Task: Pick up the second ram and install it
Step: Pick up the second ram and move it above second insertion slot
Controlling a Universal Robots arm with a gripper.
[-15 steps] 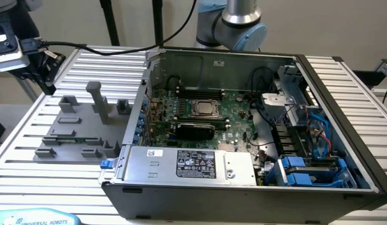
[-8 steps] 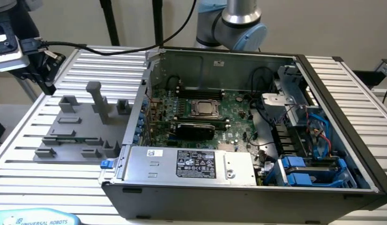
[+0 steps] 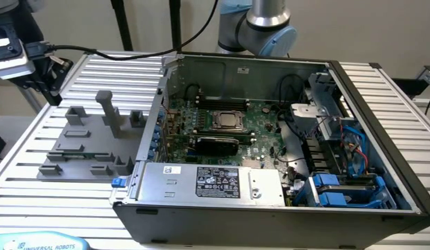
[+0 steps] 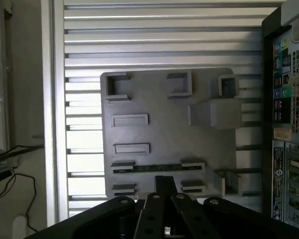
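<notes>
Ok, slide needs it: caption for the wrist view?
Shut gripper over the grey fixture, the second ram lying in its holders.

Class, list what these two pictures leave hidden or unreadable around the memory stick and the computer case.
- Memory stick: wrist view, chips too small to count.
- Grey holder: wrist view, one edge hidden behind the pincer.
- Case: exterior view, too small to tell whether a stick sits inside.
- Arm: exterior view, cut off by the top edge.
</notes>
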